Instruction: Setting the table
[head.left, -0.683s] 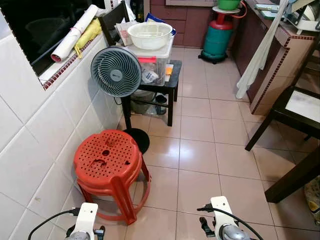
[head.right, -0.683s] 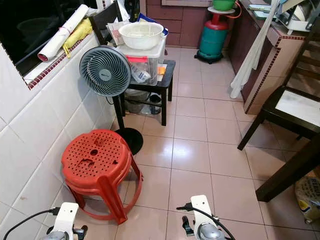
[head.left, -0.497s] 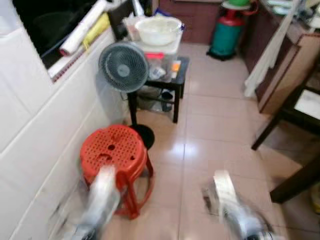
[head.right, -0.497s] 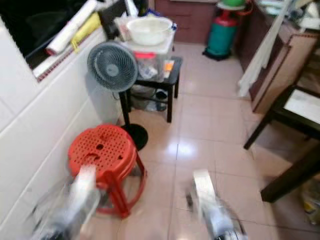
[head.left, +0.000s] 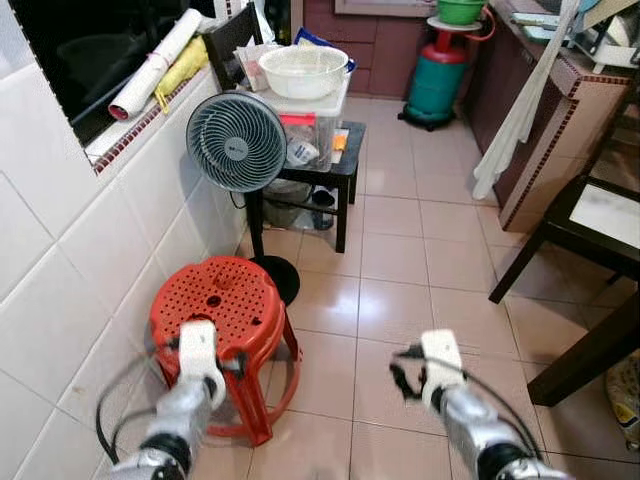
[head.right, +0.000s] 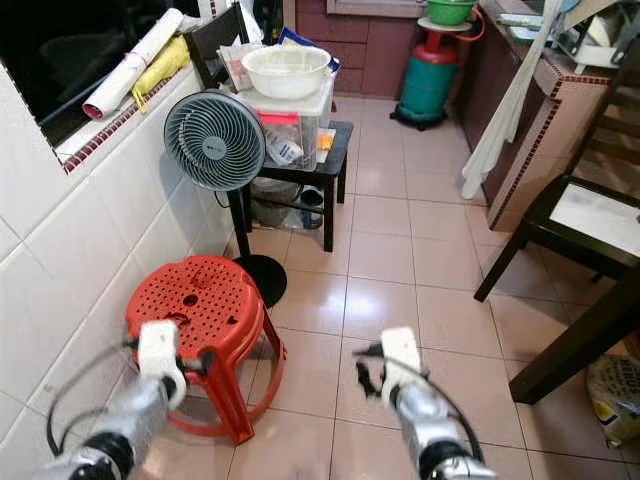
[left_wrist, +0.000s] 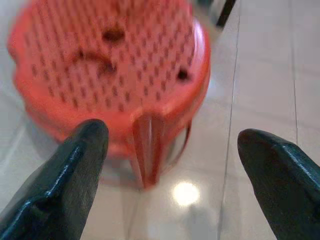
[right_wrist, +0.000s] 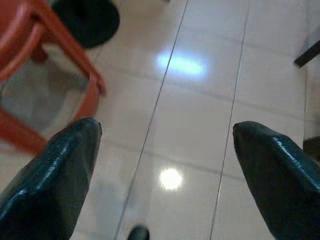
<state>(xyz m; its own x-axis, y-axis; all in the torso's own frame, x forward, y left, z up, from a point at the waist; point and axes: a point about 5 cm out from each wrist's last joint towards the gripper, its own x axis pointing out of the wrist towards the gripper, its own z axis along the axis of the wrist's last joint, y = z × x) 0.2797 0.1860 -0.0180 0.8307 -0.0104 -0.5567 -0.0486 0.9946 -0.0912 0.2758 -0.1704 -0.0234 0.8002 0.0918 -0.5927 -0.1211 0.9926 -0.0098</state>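
A stack of red stools (head.left: 222, 312) is seen against the tiled wall (head.left: 60, 260), one fan (head.left: 236, 141) behind it. Both grippers, left (left_wrist: 170, 165) and right (right_wrist: 165, 165), are spread wide and empty. A bowl (head.left: 302, 70) is set on a box; open floor (head.left: 420, 260) lies rightward.

This is the kitchen area of a home. The floor (head.left: 400, 300) is of glossy beige tiles and the wall (head.left: 70, 280) of white tiles. A green gas cylinder with a red top (head.left: 437, 75) stands near dark brown wooden cabinets (head.left: 375, 45). A white plastic basin (head.left: 302, 70) sits on a clear storage box (head.left: 305, 130) on a small black table (head.left: 345, 165), beside a grey standing fan (head.left: 237, 142) and stacked red plastic stools (head.left: 222, 320).
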